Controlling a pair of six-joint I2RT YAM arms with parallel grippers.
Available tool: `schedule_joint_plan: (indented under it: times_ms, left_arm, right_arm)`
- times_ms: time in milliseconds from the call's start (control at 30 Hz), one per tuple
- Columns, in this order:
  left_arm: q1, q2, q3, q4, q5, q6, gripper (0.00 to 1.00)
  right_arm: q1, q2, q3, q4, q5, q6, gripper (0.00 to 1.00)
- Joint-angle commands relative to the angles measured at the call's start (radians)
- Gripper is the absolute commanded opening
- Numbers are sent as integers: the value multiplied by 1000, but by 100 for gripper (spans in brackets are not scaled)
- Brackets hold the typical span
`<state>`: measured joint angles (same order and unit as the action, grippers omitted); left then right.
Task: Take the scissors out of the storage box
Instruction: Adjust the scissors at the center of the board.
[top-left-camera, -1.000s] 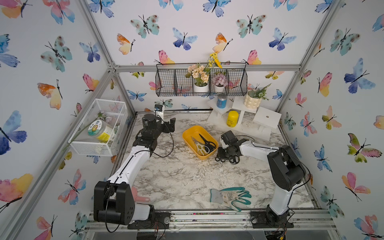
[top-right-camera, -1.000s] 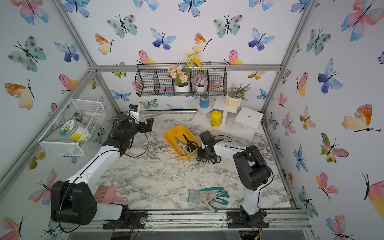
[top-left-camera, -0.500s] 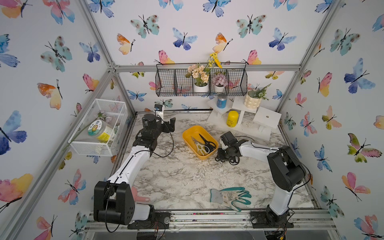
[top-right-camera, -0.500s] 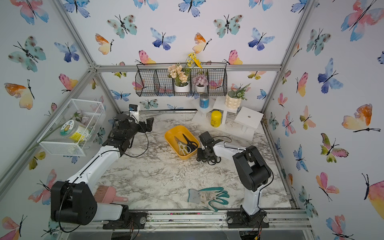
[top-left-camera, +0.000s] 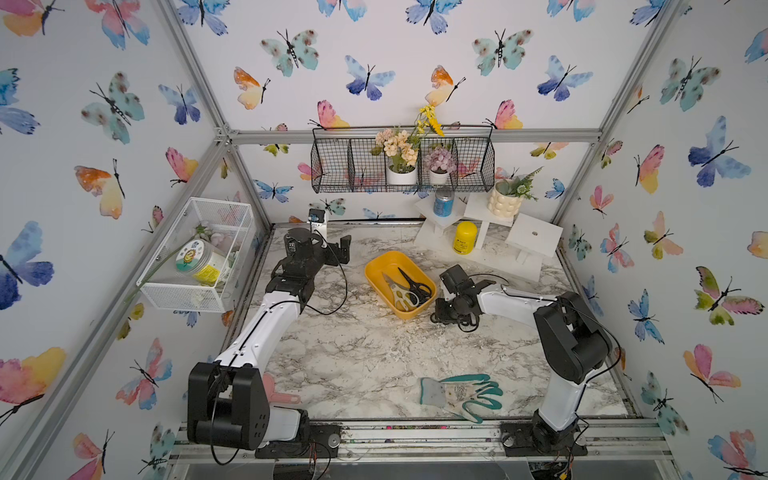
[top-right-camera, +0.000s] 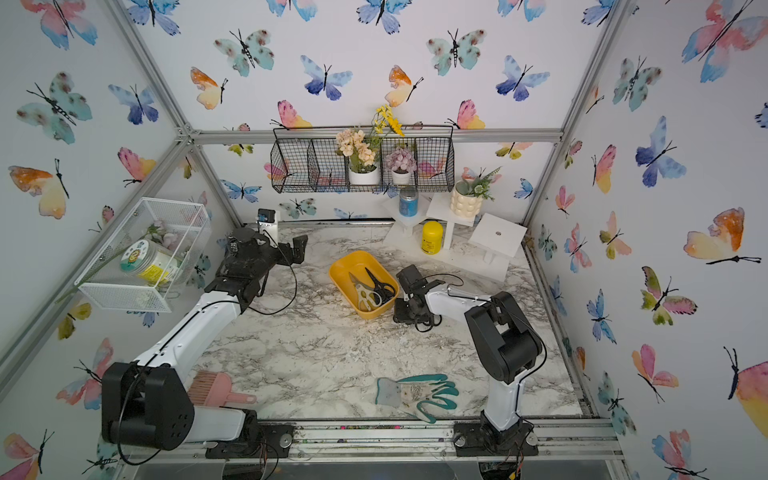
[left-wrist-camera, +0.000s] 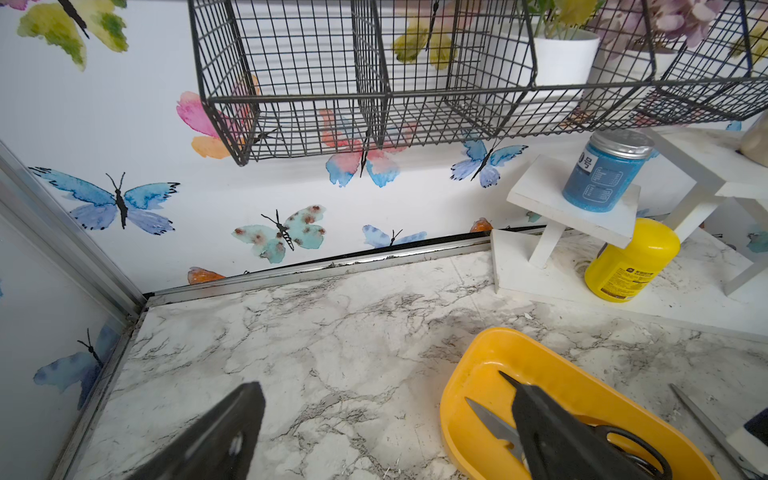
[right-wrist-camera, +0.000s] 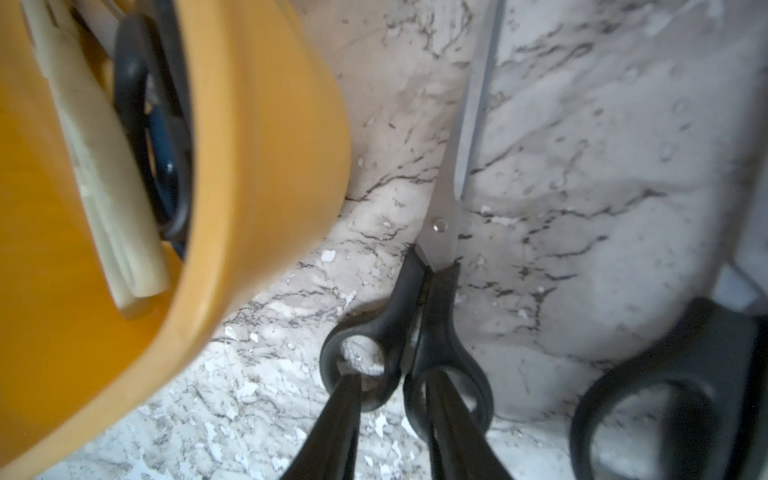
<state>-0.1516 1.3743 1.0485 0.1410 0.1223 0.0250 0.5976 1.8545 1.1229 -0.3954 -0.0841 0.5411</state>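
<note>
**Desk:** Left gripper (left-wrist-camera: 384, 390) hangs wide open, left of the storage box (top-left-camera: 384, 262). Inside lie the cream-handled shears (top-left-camera: 398, 291) and a black pair (top-left-camera: 413, 282).

**Field:** The nearer right gripper (right-wrist-camera: 390, 376), just beside the box, pinches the tabletop pair (right-wrist-camera: 440, 232) between its loops, blades pointing away. Another handle (right-wrist-camera: 665, 395) is cut off.

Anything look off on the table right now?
Yes: white flecks litter the marble table around the black scissors beside the storage box, like chipped debris. The box also sits skewed to the table edges.
</note>
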Motion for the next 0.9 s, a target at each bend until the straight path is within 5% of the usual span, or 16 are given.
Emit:
schedule_joint_plan:
  times_ms: [0, 433, 867]
  left_arm:
    - [1, -17, -15, 20, 6, 1, 99]
    - [5, -12, -19, 34, 29, -25, 99]
    - [6, -10, -18, 23, 31, -20, 99]
  right_arm:
    - [7, 43, -7, -119, 74, -31, 31]
    - [5, 17, -21, -129, 161, -21, 31]
    - [6, -1, -11, -70, 60, 22, 30]
